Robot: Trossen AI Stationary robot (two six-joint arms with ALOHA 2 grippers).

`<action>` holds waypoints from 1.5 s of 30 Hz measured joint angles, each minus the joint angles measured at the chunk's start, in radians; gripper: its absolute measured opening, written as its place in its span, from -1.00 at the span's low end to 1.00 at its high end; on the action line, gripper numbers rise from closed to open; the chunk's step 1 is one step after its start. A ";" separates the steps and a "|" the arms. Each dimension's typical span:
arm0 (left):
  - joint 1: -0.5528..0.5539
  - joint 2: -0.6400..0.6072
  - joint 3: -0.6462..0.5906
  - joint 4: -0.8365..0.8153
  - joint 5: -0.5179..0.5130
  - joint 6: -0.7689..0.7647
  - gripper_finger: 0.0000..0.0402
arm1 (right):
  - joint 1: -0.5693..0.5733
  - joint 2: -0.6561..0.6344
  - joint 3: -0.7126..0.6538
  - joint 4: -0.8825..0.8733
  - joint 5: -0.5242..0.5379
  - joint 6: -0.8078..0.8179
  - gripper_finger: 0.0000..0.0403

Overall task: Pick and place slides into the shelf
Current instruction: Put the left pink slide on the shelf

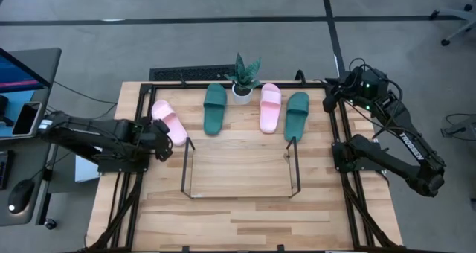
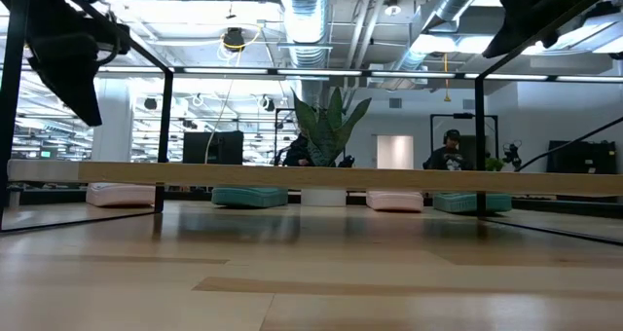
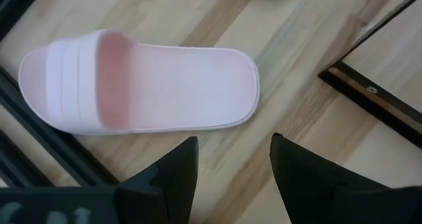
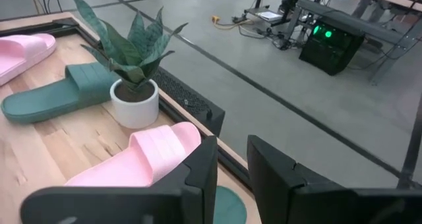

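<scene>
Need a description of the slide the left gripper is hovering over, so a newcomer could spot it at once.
Start at the potted plant at the table's far edge and go toward the left arm's side, past the green slide. The next one, a pale pink slide at the table's corner, lies just ahead of the open left gripper. Unlike the other pink slide, it lies at a slant and apart from the rest.

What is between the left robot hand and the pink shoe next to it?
Nothing visible. The left gripper hangs open just beside the pink slide, with only bare table between them.
</scene>
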 joint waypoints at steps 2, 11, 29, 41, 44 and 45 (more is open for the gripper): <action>0.000 0.022 0.000 0.014 -0.006 0.006 -0.11 | 0.000 0.000 0.000 0.000 0.000 -0.004 -0.63; 0.077 0.125 0.002 0.017 -0.035 -0.094 -0.11 | 0.000 0.000 0.000 0.001 0.000 -0.094 -0.63; 0.645 0.232 0.207 0.004 0.191 0.464 -0.11 | 0.000 0.001 0.000 0.007 0.001 -0.154 -0.63; 0.870 0.233 0.207 0.007 0.327 0.746 -0.11 | 0.000 0.001 0.000 0.006 0.001 -0.147 -0.63; 0.870 0.233 0.207 0.007 0.277 0.783 -0.11 | 0.000 0.001 0.000 0.002 0.001 -0.127 -0.63; 0.870 0.233 0.207 0.007 0.269 0.790 -0.11 | 0.000 0.001 0.000 -0.003 0.001 -0.126 -0.63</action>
